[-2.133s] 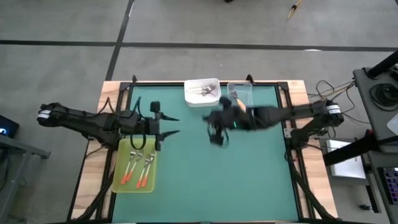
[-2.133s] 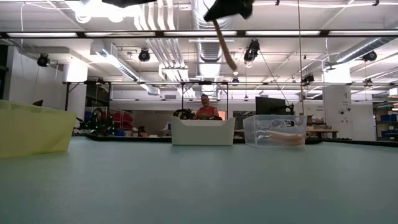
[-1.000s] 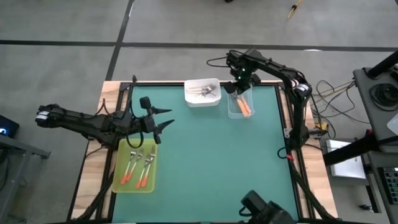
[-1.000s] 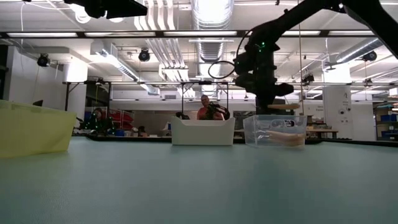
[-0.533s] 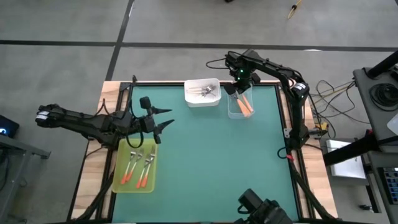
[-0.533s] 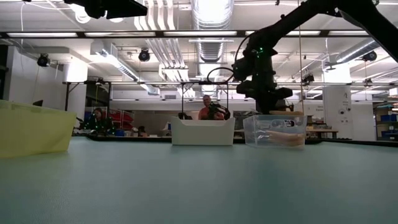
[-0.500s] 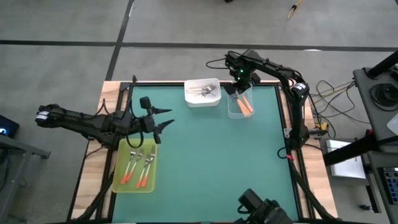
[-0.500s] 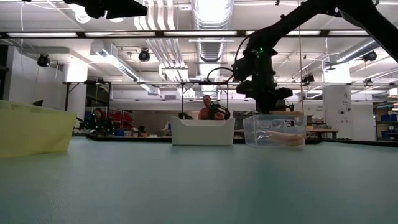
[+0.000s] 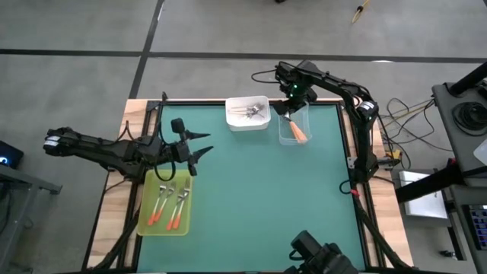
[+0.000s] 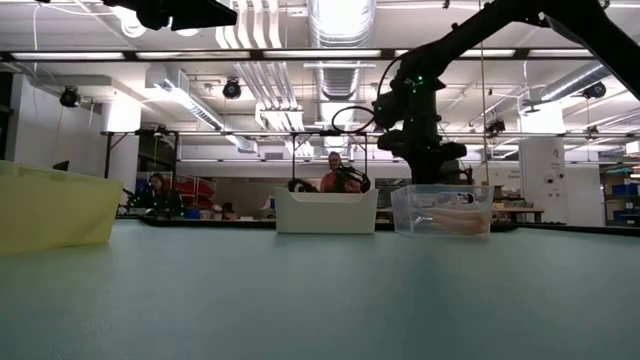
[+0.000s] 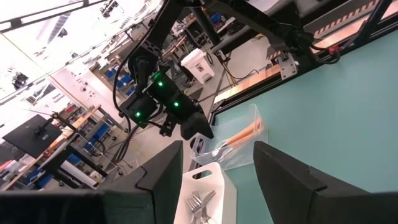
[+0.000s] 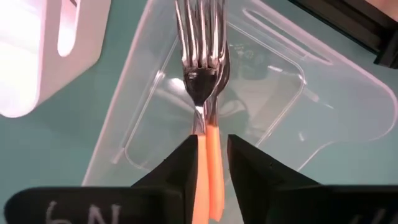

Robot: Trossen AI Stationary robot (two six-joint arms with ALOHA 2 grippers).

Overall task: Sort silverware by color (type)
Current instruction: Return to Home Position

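Fingers of my right gripper [image 12: 211,148] stand slightly parted above slim, steel-tined light orange forks [image 12: 202,68] in clear plastic bin [image 12: 280,137]; my left gripper [image 9: 206,143] stands half open.

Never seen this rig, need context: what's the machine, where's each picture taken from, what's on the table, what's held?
Two dark robot arms, each ending in a two-finger gripper, work at a green table. One picture looks straight down, one looks level across the tabletop, two come from cameras on the arms' wrists. On the table: a yellow tray with red-orange forks, a white tray with pale forks, a clear tray with light orange forks. The left gripper hangs open and empty near the yellow tray. The right gripper is over the clear tray; whether it grips a fork cannot be told.
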